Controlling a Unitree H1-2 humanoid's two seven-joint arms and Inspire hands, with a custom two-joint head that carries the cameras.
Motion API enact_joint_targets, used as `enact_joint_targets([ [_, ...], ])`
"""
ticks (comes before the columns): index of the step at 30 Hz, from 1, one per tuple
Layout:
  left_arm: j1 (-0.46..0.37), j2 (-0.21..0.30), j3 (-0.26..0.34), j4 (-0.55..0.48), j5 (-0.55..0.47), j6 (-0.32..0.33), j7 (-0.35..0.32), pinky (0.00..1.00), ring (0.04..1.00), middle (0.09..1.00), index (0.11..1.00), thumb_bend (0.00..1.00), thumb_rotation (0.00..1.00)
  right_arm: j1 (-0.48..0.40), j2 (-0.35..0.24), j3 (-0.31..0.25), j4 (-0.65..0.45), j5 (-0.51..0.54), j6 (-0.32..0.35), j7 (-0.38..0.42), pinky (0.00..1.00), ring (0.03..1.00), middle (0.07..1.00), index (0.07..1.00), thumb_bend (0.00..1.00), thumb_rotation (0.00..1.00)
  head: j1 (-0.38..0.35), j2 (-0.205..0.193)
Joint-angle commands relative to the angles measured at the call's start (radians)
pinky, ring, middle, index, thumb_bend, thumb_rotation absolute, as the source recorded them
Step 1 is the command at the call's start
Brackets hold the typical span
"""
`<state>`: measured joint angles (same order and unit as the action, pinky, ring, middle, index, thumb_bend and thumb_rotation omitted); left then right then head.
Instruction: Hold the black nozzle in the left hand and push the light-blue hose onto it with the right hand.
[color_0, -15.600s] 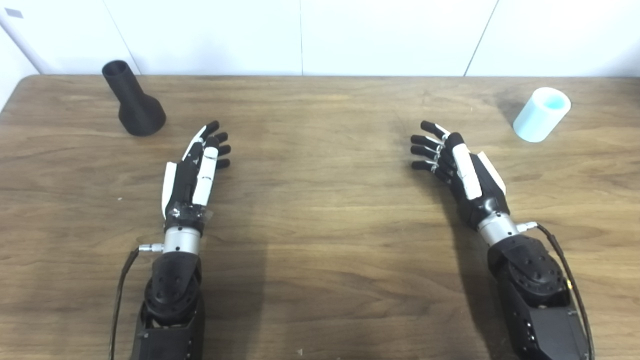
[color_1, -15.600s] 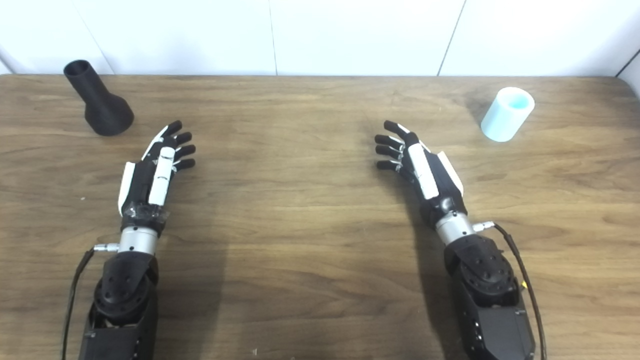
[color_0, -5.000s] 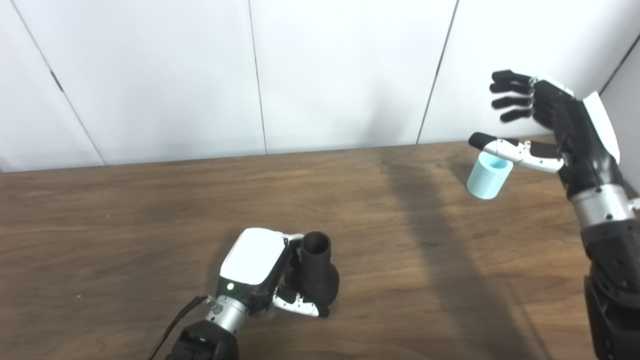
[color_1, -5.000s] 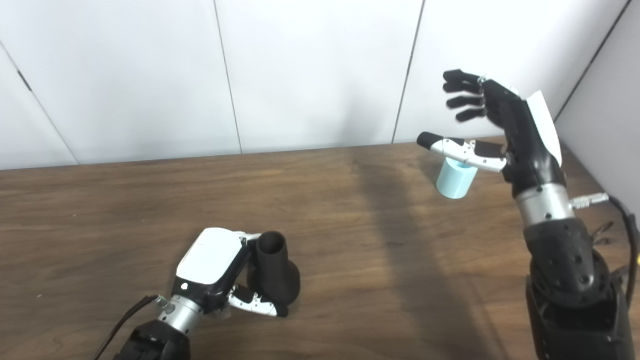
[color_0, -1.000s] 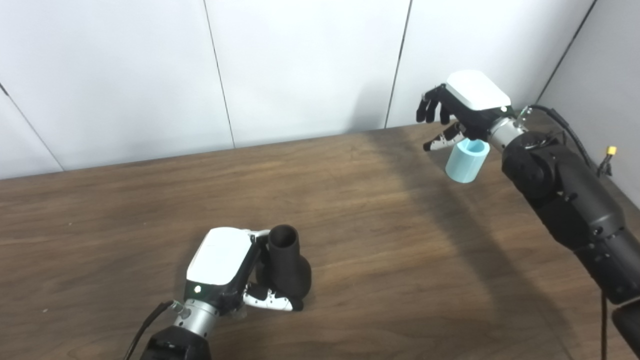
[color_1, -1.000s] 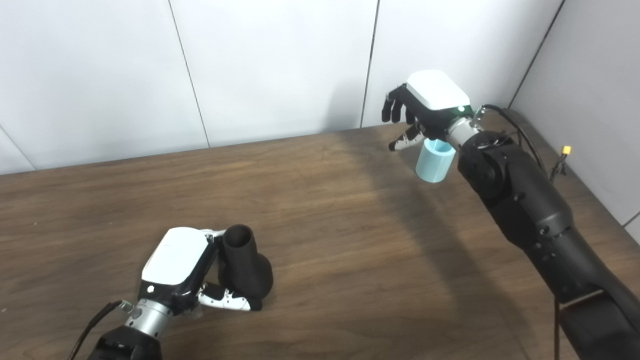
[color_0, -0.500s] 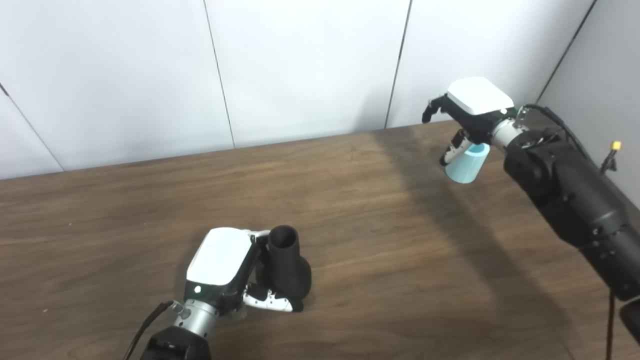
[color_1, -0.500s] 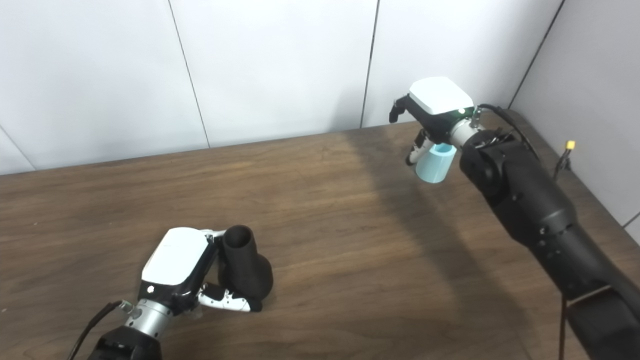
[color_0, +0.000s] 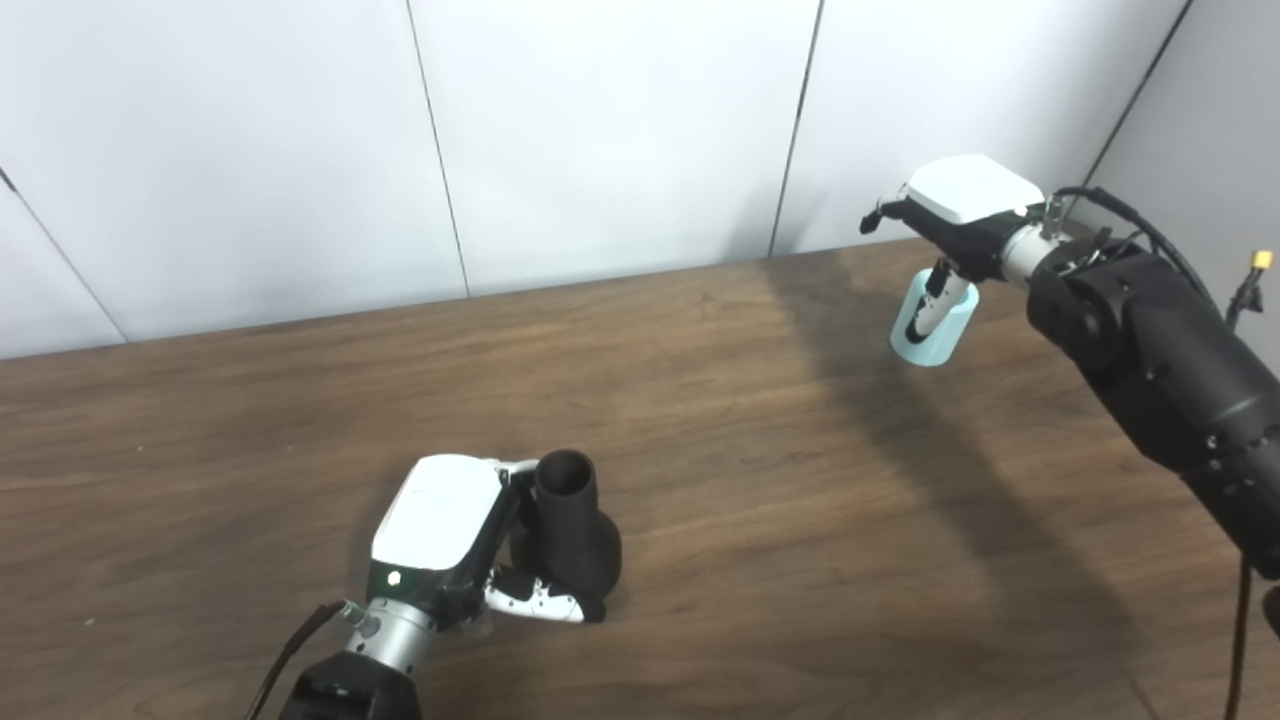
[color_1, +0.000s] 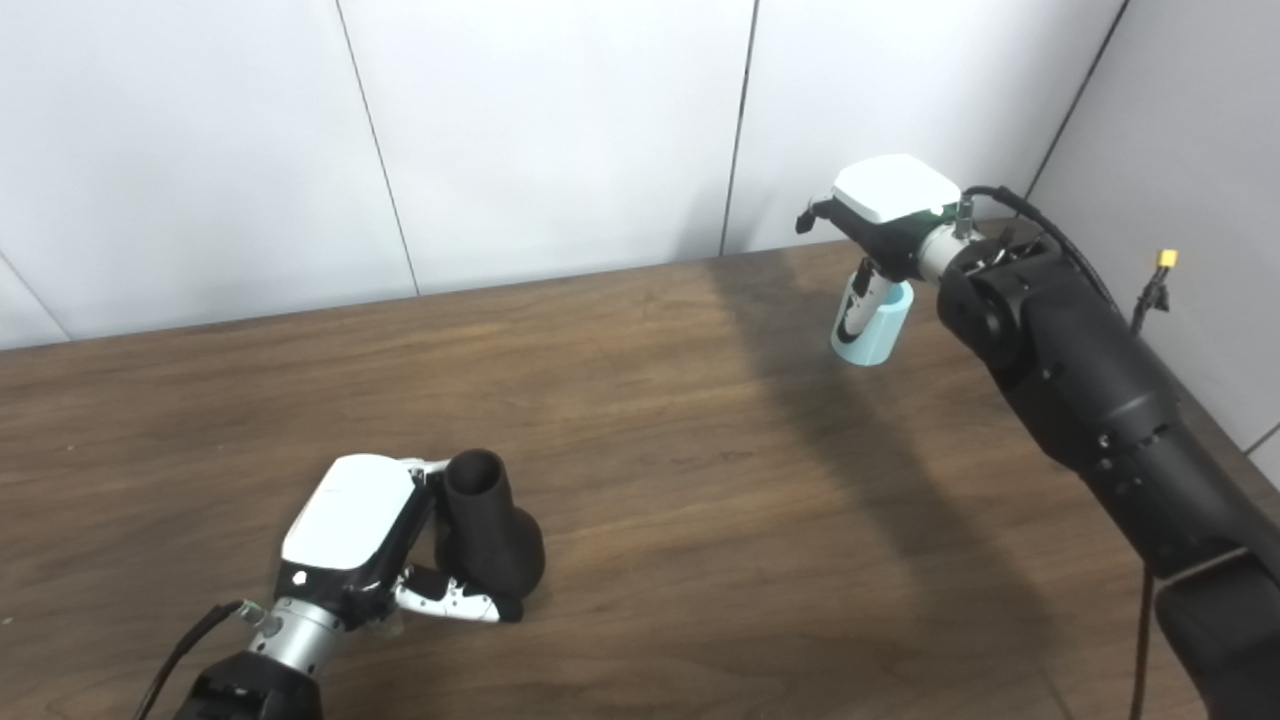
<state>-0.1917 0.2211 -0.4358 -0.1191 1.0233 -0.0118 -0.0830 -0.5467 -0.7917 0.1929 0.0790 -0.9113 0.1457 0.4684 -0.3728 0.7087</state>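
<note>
The black nozzle (color_0: 572, 535) stands upright on the wooden table (color_0: 760, 470) in the near left-centre, narrow open end up. My left hand (color_0: 440, 520) is shut on it from the left, thumb across its wide base. The light-blue hose (color_0: 952, 335), a short tube, stands on the table at the far right. My right hand (color_0: 965, 210) sits over its top, its thumb (color_1: 858, 305) pressed down the hose's front side; the fingertips stick out to the left above the hose. The hose still rests on the table.
White wall panels (color_0: 600, 130) rise right behind the table's far edge, and a grey wall (color_0: 1210, 130) closes the right side close to the hose. A cable with a yellow plug (color_0: 1255, 262) hangs beside my right arm. Bare wood lies between nozzle and hose.
Over the last second my right hand has shifted slightly over the hose and its thumb has moved further onto the hose's front. Left hand and nozzle have not moved.
</note>
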Motion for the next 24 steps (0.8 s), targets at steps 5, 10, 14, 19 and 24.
enact_joint_targets([
  [5,-0.015,0.005,0.008,-0.027,0.007,-0.01,0.013,0.46,0.559,0.468,0.492,0.53,0.0,-0.05,-0.061,-0.005,-0.021,-0.043,0.023,0.057,0.85,0.838,0.777,0.725,1.0,0.2,-0.004,0.005],
  [10,-0.014,0.007,0.008,-0.029,0.007,-0.011,0.012,0.46,0.556,0.468,0.492,0.53,0.0,-0.041,-0.047,-0.026,-0.018,-0.033,0.053,0.054,0.63,0.725,0.759,0.741,1.0,0.19,-0.004,0.006],
  [14,-0.013,0.007,0.008,-0.026,0.008,-0.012,0.016,0.45,0.553,0.466,0.493,0.53,0.0,-0.039,-0.046,-0.029,-0.002,-0.025,0.059,0.043,0.57,0.716,0.771,0.744,1.0,0.17,-0.006,0.007],
  [19,-0.013,0.008,0.007,-0.027,0.007,-0.014,0.014,0.45,0.55,0.471,0.491,0.53,0.0,-0.042,-0.047,-0.025,0.025,-0.024,0.048,0.024,0.56,0.698,0.783,0.746,1.0,0.17,-0.007,0.009],
  [24,-0.01,0.006,0.009,-0.036,0.006,-0.008,0.006,0.45,0.552,0.468,0.491,0.53,0.0,-0.04,-0.047,-0.031,0.052,-0.001,0.041,0.004,0.62,0.705,0.771,0.734,1.0,0.14,-0.008,0.012],
])
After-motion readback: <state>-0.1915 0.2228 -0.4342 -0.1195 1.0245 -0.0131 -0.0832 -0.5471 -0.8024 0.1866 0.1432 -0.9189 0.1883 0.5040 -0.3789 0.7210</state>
